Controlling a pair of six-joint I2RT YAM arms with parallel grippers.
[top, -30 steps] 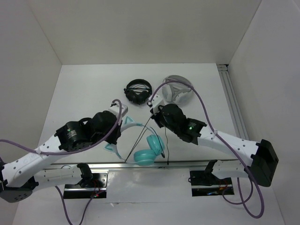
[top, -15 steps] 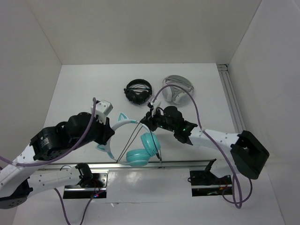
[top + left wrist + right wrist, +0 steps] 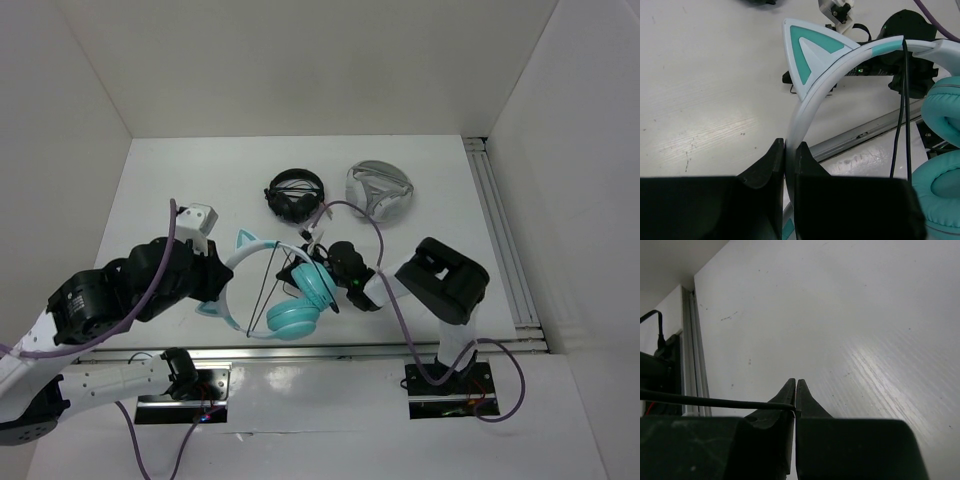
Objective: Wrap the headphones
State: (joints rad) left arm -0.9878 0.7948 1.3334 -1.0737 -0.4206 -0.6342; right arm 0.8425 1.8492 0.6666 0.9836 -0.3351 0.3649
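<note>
Teal headphones' (image 3: pixel 293 320) cable (image 3: pixel 715 401) in right claw (image 3: pixel 795 382)

Left arm (image 3: pixel 110 295) stretched inward, jaws clamped, right arm (image 3: pixel 440 275) folded sharply, jaws clamped.

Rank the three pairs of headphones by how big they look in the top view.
1. Teal headphones: clearly largest, spread open, though possibly held nearer the camera.
2. White-grey headphones and black headphones: nearly alike. The white-grey look marginally wider, but too close to rank.
</note>
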